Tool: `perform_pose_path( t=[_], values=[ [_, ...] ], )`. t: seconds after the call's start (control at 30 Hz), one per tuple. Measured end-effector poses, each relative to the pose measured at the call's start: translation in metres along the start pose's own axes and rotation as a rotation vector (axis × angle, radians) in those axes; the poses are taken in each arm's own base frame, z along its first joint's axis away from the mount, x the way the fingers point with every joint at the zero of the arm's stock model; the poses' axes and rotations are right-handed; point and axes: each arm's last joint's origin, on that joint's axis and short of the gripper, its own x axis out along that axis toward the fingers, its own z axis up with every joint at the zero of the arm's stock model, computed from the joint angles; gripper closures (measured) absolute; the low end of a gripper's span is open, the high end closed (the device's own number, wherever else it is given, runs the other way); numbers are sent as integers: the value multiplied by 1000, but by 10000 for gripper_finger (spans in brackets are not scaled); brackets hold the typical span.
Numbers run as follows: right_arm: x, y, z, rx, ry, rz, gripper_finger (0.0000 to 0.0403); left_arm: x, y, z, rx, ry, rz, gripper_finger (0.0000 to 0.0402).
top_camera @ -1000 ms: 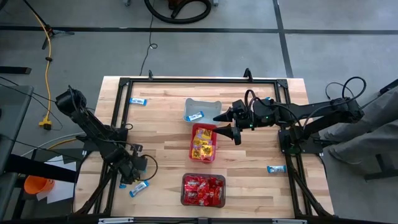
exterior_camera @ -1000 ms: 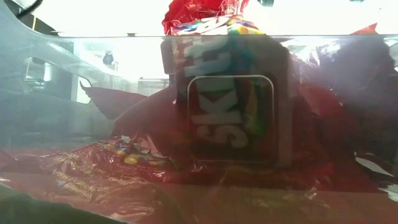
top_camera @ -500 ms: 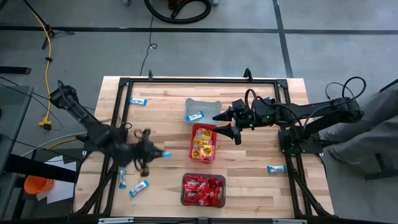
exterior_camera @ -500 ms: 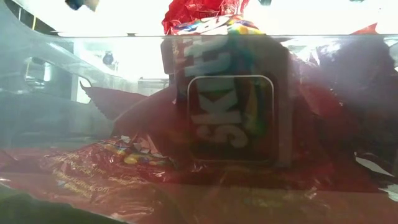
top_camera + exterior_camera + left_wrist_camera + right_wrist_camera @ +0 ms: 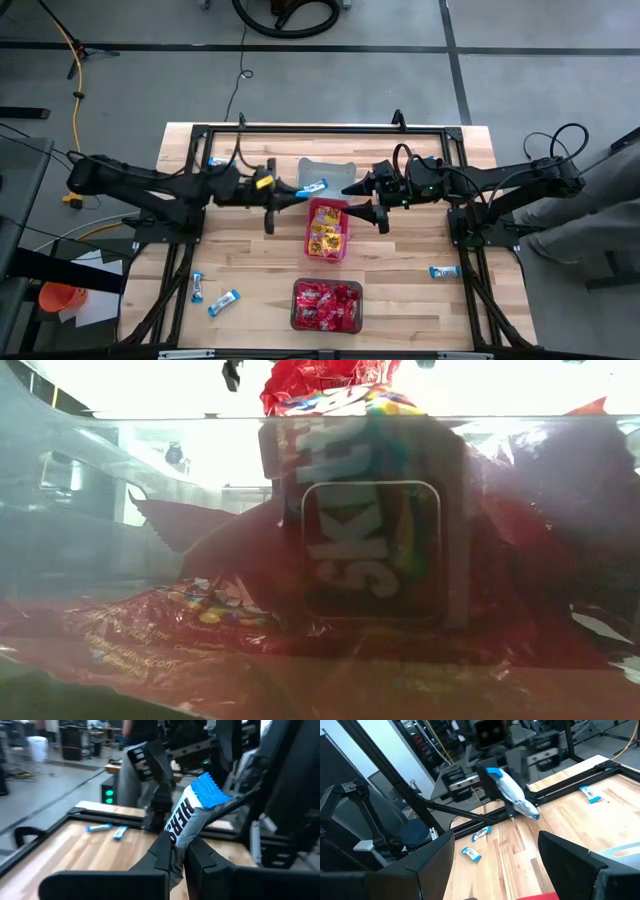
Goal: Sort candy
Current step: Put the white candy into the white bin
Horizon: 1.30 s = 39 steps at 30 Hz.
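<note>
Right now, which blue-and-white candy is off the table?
The packet pinched in the left tool, raised beside the grey bin; the others lie flat.

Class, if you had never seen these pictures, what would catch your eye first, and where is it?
The left gripper, reaching toward the grey bin at the table's far middle, is shut on a blue-and-white packet. Below it lie a pink bin of yellow candy and a dark bin of red candy.

Blue-and-white packet (image 5: 192,815) upright, red packets (image 5: 326,304) binned
</note>
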Motion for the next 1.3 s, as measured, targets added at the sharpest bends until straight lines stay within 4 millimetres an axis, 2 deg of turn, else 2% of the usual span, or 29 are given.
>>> perform_pose_path(
  t=[0.27,0.73,0.9,1.03,1.17,1.3],
  values=[
    [0,0,0,-19,8,17,121,20,3,-13,-27,24,-57,398],
    [0,0,0,-48,9,19,121,21,8,-10,18,-13,-19,394],
    [0,0,0,-63,8,17,121,33,37,0,3,10,126,397],
    [0,-1,1,-59,5,12,121,58,74,5,32,133,212,398],
    [0,-1,2,-58,-12,7,121,84,107,-9,-5,278,290,385],
    [0,0,4,-54,-37,19,121,98,124,-27,-64,362,341,341]
  ],
)
